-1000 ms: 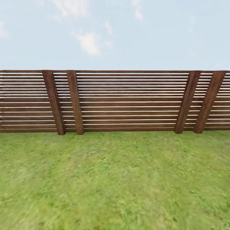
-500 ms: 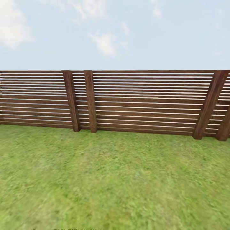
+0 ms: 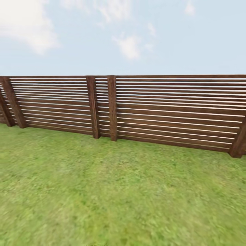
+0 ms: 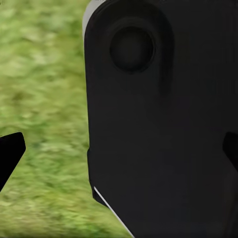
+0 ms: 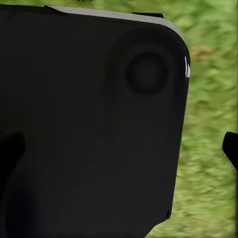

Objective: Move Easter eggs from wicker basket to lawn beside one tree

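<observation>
Ahead, lawn [image 3: 112, 194] runs to dark slat fence [image 3: 171, 112] under pale sky. Left gripper [image 4: 119, 153] and right gripper [image 5: 119, 148]: fingertips wide apart at frame edges, holding nothing, over a black robot panel [image 4: 163, 124]

Head toward fence [image 3: 171, 112]; wrists over lawn [image 3: 116, 191]

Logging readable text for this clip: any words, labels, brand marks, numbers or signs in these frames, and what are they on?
None can be read.
The wooden fence, the lawn and the sky carry no writing.
The black robot body in the wrist views is unmarked.
Faint specks at the head view's bottom edge are too small and cut off to read.
</observation>
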